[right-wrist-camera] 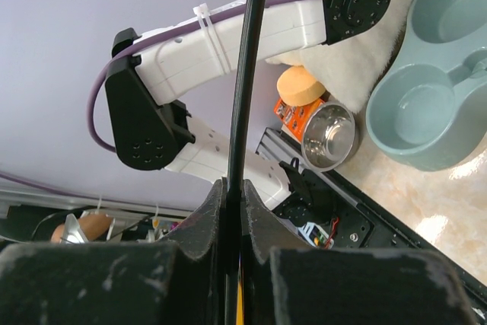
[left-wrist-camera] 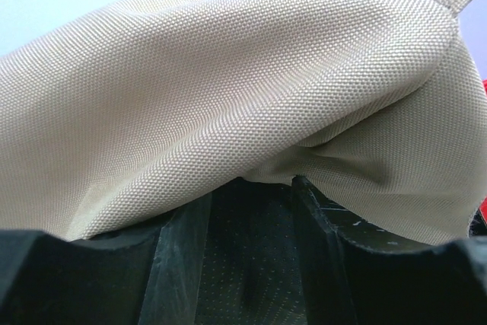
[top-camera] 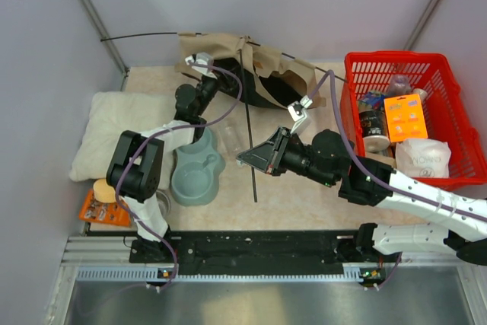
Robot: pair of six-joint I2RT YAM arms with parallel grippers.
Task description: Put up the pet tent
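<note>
Slackly, the pet tent [top-camera: 228,43] is heaped far back on the surface.
Its pole [right-wrist-camera: 247,74] is clenched by the right gripper [right-wrist-camera: 234,188]; the left gripper [left-wrist-camera: 251,188] is not clenched. The fabric [left-wrist-camera: 228,74] could be snagged by sideways levering.

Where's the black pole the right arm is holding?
In the top view the black pole runs mid-table from the tent toward the near edge, clamped in the right gripper, right of the double bowl.

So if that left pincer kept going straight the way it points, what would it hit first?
The left pincer would meet the pet tent first: its tan fabric fills the wrist view just ahead, though depth is unclear.
</note>
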